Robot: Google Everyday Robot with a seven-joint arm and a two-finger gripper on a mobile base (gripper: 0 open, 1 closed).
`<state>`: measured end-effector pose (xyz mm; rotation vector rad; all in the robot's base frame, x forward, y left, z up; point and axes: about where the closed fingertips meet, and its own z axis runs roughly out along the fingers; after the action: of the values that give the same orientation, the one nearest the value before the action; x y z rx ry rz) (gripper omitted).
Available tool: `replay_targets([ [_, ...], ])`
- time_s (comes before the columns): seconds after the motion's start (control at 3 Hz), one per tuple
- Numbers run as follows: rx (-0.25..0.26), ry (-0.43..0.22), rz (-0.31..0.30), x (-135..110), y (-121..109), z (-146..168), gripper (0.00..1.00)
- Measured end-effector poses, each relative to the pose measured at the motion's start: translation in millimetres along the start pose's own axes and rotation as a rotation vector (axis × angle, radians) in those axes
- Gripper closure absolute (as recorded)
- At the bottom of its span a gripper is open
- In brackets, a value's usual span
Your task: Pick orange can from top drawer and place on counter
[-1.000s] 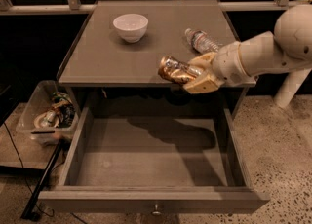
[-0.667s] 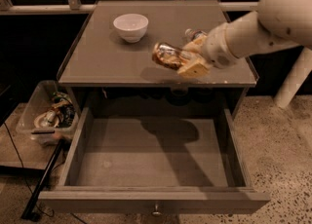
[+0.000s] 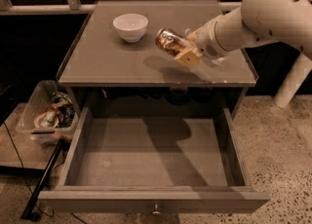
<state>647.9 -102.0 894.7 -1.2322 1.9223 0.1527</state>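
Observation:
The orange can [image 3: 168,41] is in my gripper [image 3: 183,50], tilted with one silver end pointing up and left. The gripper is shut on it and holds it in the air above the middle right of the grey counter [image 3: 112,62]; its shadow falls on the counter just below. My white arm [image 3: 258,18] reaches in from the upper right. The top drawer [image 3: 146,155] stands pulled fully open below the counter, its flat bottom bare, with a small metal knob [image 3: 156,210] on its front panel.
A white bowl [image 3: 130,26] stands on the counter at the back left of the can. A clear plastic bin [image 3: 46,113] with mixed items sits on the floor to the left. A white post [image 3: 291,82] stands at the right.
My gripper has carried the orange can up and back from over the drawer's edge to above the counter, moving a little left. The water bottle seen behind it earlier is now hidden.

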Motion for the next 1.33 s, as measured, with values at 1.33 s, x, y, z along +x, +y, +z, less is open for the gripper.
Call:
replay_targets([
  [1.33,-0.112,-0.086,0.005,-7.8,6.1,46.9,1.0],
])
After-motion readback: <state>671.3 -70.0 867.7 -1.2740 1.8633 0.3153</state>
